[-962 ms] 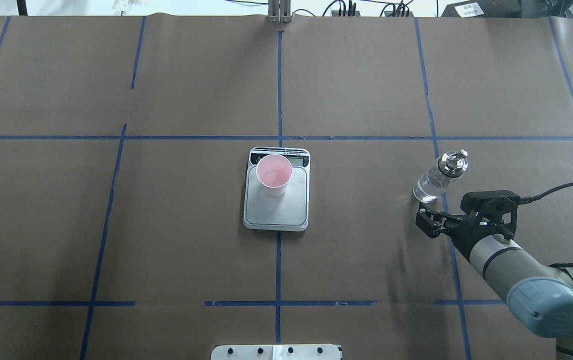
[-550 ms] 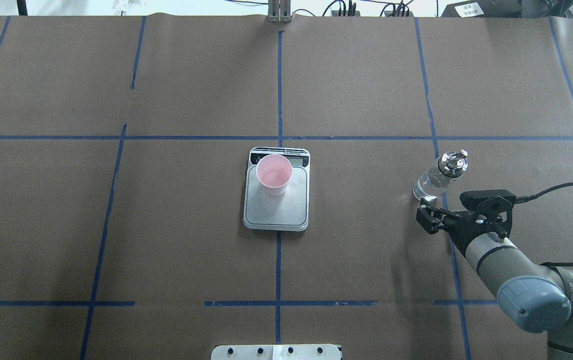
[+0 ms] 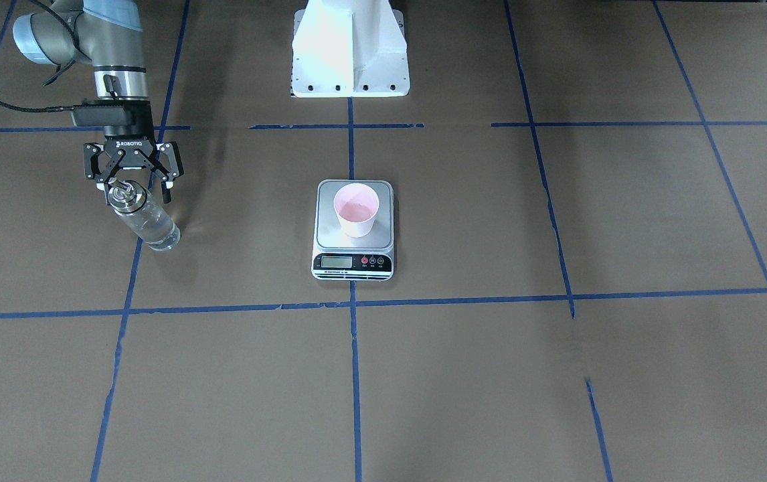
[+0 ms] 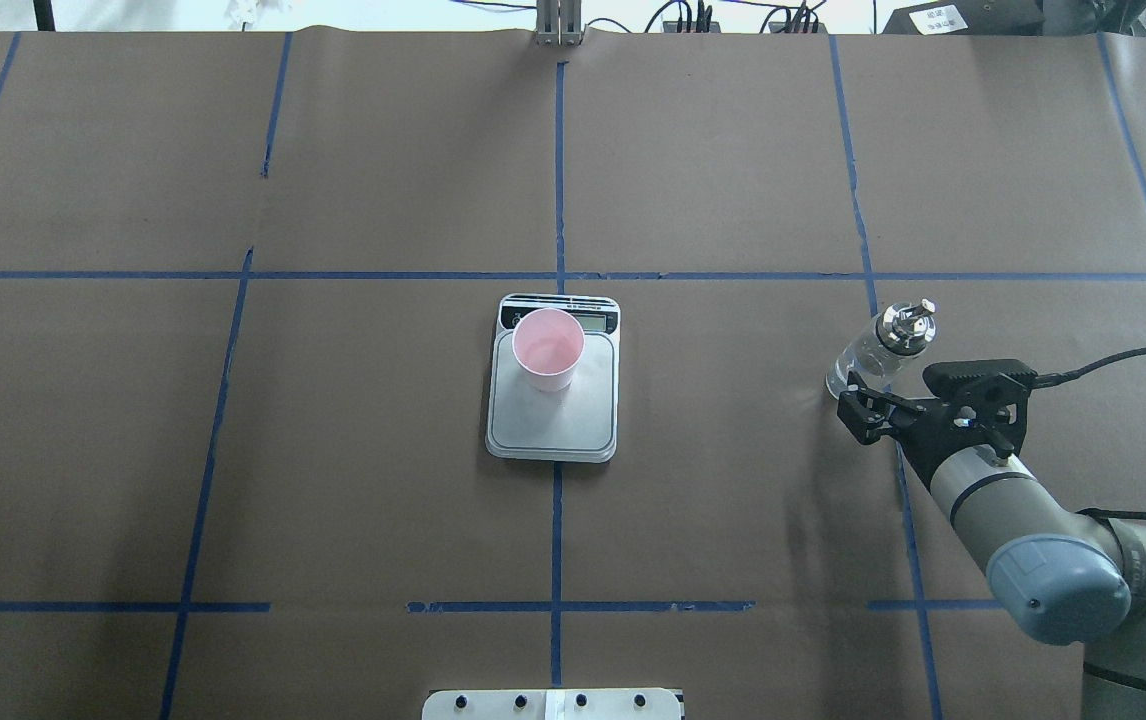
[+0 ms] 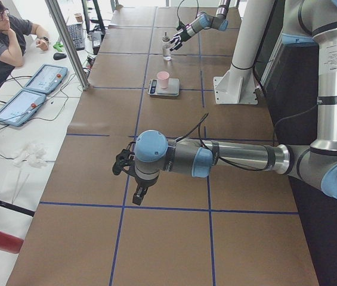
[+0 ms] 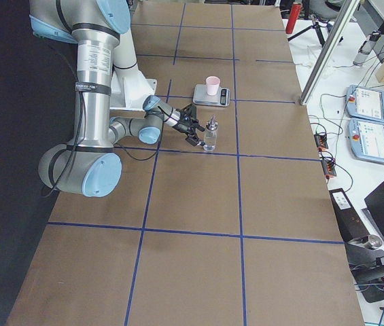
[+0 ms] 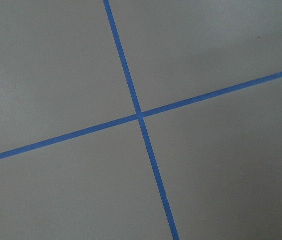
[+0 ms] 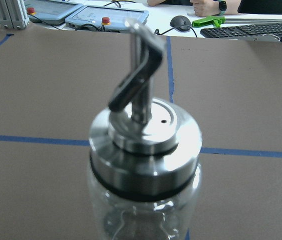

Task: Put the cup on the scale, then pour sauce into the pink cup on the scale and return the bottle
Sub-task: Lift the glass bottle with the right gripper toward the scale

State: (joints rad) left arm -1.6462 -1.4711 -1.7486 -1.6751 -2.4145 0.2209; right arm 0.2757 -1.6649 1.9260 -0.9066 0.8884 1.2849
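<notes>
The pink cup (image 4: 548, 348) stands upright on the far part of the scale's silver plate (image 4: 553, 425), next to the display; it also shows in the front view (image 3: 356, 209). The clear glass bottle (image 4: 873, 355) with its silver pourer cap stands upright on the table to the right, also in the front view (image 3: 152, 227). My right gripper (image 4: 883, 398) is open, low, right behind the bottle on the robot's side, holding nothing. The right wrist view is filled by the bottle's cap (image 8: 145, 135). My left gripper (image 5: 126, 173) shows only in the exterior left view; I cannot tell its state.
Brown paper with blue tape lines (image 4: 558, 500) covers the table. The white robot base (image 3: 350, 47) stands behind the scale. An operator (image 5: 1, 42) sits by the pendants beyond the table's far edge. The left wrist view shows only a tape cross (image 7: 140, 116).
My right gripper has moved forward toward the bottle, staying open. The bottle, the cup and the scale have not moved.
</notes>
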